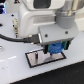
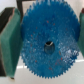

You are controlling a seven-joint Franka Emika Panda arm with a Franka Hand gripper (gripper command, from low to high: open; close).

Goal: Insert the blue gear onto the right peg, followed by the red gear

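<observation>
The blue gear (image 2: 47, 42) fills the wrist view, a wide toothed disc with a centre hole. My gripper (image 2: 47, 44) is shut on the blue gear, its teal pads (image 2: 10, 45) pressing the rim on both sides. In the exterior view the gripper (image 1: 55, 50) holds the blue gear (image 1: 55, 48) just over the pale, black-bordered base plate (image 1: 36, 60). A pale peg tip seems to show inside the gear's hole, though I cannot tell for sure. The right peg is otherwise hidden beneath the gear. The red gear is out of view.
The pale, black-bordered base plate lies on a white tabletop (image 1: 15, 70). A black cable (image 1: 15, 39) runs along the arm at the exterior view's left. The arm's white body (image 1: 35, 20) fills the upper part of that view.
</observation>
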